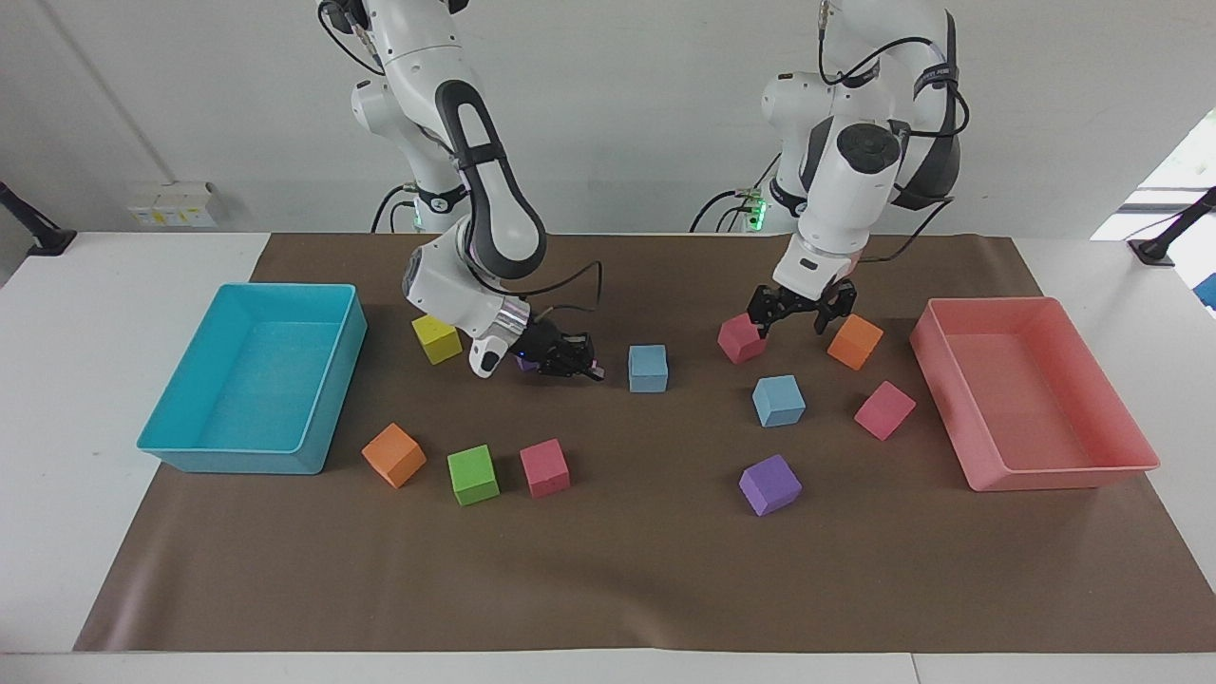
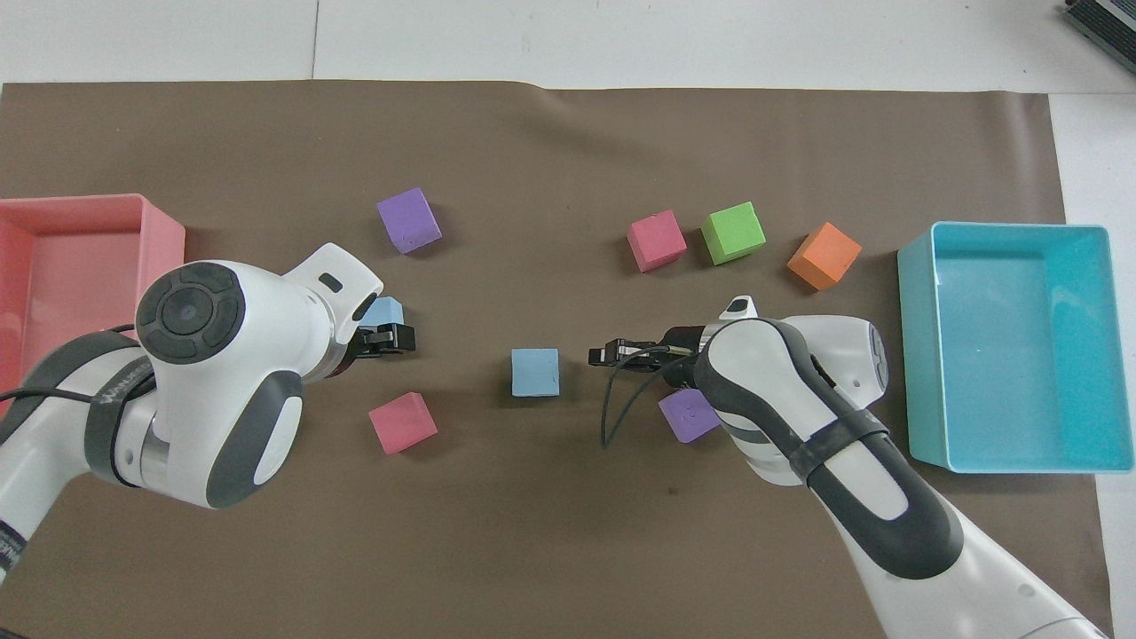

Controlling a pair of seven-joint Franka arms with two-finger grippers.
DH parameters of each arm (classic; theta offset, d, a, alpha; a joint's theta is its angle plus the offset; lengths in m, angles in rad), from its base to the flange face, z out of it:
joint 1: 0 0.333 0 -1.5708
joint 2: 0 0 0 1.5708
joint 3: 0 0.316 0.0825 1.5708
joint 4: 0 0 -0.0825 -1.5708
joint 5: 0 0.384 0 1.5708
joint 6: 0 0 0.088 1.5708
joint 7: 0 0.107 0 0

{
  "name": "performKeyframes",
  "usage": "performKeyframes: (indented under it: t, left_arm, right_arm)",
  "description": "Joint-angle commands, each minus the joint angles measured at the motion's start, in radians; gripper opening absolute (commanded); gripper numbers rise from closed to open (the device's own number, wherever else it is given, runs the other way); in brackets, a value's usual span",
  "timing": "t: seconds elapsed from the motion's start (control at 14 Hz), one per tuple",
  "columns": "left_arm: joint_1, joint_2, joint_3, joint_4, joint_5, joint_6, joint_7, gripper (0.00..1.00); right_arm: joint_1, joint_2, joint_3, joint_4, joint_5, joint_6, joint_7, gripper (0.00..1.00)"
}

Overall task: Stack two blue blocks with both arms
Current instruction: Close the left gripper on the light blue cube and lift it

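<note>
Two blue blocks lie on the brown mat: one [image 1: 648, 368] near the middle, the other [image 1: 779, 400] toward the left arm's end. My left gripper [image 1: 788, 321] hangs open well above the mat, near the second blue block. Seen from overhead, the left gripper [image 2: 390, 339] and its wrist cover part of that second blue block [image 2: 383, 311]. My right gripper [image 1: 589, 370] is shut and empty, low over the mat. It points at the middle blue block [image 2: 535, 371] from the right arm's end, a short gap away.
A cyan tray [image 1: 237, 463] stands at the right arm's end and a pink tray [image 1: 1064, 475] at the left arm's end. Yellow [image 1: 436, 338], orange [image 1: 393, 454], green [image 1: 473, 474], pink [image 1: 544, 467] [image 1: 883, 409] and purple [image 1: 769, 484] [image 2: 688, 415] cubes are scattered around.
</note>
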Motion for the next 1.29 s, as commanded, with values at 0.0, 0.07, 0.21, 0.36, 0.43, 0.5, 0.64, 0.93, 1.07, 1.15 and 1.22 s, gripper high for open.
performKeyframes:
  t: [0.0, 0.07, 0.21, 0.36, 0.43, 0.5, 0.64, 0.93, 1.07, 1.15, 1.22]
  left_arm:
    - [-0.017, 0.024, 0.018, -0.011, -0.011, 0.060, -0.008, 1.00]
    - [-0.014, 0.028, 0.018, -0.009, -0.010, 0.063, -0.007, 1.00]
    - [-0.010, 0.048, 0.018, -0.005, -0.004, 0.085, -0.005, 1.00]
    - [-0.007, 0.064, 0.018, -0.002, 0.004, 0.100, 0.001, 1.00]
    - [-0.007, 0.067, 0.019, -0.002, 0.004, 0.112, 0.006, 1.00]
    - [-0.007, 0.074, 0.019, -0.002, 0.021, 0.125, 0.006, 1.00]
    - [-0.005, 0.094, 0.019, -0.002, 0.035, 0.154, 0.006, 1.00]
    - [-0.001, 0.111, 0.019, -0.002, 0.064, 0.172, 0.007, 1.00]
    - [0.001, 0.123, 0.021, -0.002, 0.070, 0.181, 0.006, 1.00]
    - [0.002, 0.128, 0.021, 0.000, 0.070, 0.189, 0.006, 1.00]
    - [0.002, 0.136, 0.021, 0.000, 0.070, 0.195, 0.006, 1.00]
  right_arm:
    - [-0.005, 0.011, 0.006, -0.004, 0.050, -0.002, -0.064, 0.00]
    - [-0.005, 0.012, 0.006, -0.004, 0.052, -0.001, -0.066, 0.00]
    - [-0.005, 0.012, 0.006, -0.004, 0.053, -0.001, -0.073, 0.00]
    - [0.009, 0.011, 0.006, -0.004, 0.067, 0.005, -0.073, 0.00]
    - [0.021, 0.011, 0.006, -0.004, 0.070, 0.007, -0.073, 0.00]
    - [0.022, 0.011, 0.006, -0.004, 0.073, 0.007, -0.073, 0.00]
    - [0.022, 0.011, 0.006, -0.004, 0.075, 0.021, -0.073, 0.00]
    - [0.019, 0.011, 0.006, -0.004, 0.075, 0.013, -0.087, 0.00]
    - [0.018, 0.011, 0.006, -0.004, 0.075, 0.010, -0.092, 0.00]
    - [0.018, 0.011, 0.006, -0.004, 0.075, 0.010, -0.096, 0.00]
    - [0.015, 0.011, 0.006, -0.004, 0.075, 0.010, -0.105, 0.00]
